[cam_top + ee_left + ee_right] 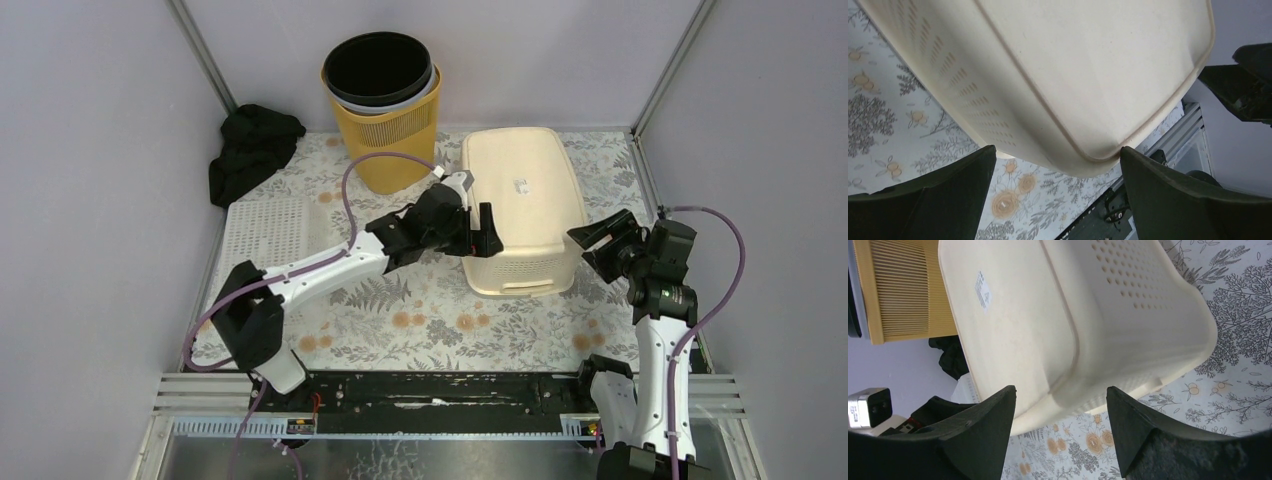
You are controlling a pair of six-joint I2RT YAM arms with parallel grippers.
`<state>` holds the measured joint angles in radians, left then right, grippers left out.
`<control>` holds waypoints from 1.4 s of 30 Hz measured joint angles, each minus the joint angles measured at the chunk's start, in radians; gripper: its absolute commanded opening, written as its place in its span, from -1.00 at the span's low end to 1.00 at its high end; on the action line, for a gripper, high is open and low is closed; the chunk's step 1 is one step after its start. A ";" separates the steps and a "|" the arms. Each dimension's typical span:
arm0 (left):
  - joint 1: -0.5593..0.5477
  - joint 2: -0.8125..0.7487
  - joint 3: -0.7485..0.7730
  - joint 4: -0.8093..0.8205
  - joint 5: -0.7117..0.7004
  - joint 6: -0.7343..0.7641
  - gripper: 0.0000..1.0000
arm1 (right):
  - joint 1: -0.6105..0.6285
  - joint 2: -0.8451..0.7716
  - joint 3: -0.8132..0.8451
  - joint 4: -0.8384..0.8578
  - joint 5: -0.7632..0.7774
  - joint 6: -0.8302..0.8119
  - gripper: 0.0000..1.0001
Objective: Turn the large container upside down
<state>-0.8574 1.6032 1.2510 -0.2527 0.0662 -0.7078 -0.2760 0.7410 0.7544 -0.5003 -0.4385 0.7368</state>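
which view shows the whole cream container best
Top external: the whole container shows, base up. Left wrist catches only one corner and a slotted side; right wrist shows the base and a perforated side, cropped.

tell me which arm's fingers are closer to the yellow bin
Left. The left fingers sit just front-right of the yellow bin, by the cream container; the right fingers are beyond the container's other side.
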 measured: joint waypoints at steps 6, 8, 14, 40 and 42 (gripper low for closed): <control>0.000 0.035 0.017 0.055 0.006 0.036 1.00 | 0.000 0.005 0.001 -0.019 -0.015 -0.007 0.52; 0.000 0.032 0.023 0.050 0.005 0.054 1.00 | 0.000 0.013 0.001 -0.019 -0.022 -0.009 0.56; 0.000 -0.071 0.026 -0.057 -0.032 0.106 1.00 | 0.000 0.021 0.001 -0.015 -0.031 -0.017 0.63; 0.000 -0.726 -0.229 -0.354 -0.164 0.014 1.00 | 0.548 0.513 0.604 0.062 0.008 -0.125 0.67; 0.000 -0.735 -0.229 -0.365 -0.178 0.010 1.00 | 0.632 0.541 0.645 0.029 0.056 -0.160 0.66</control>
<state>-0.8574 0.8680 1.0222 -0.6174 -0.1120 -0.6975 0.3565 1.2823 1.3998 -0.4709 -0.3824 0.5766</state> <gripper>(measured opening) 1.001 0.838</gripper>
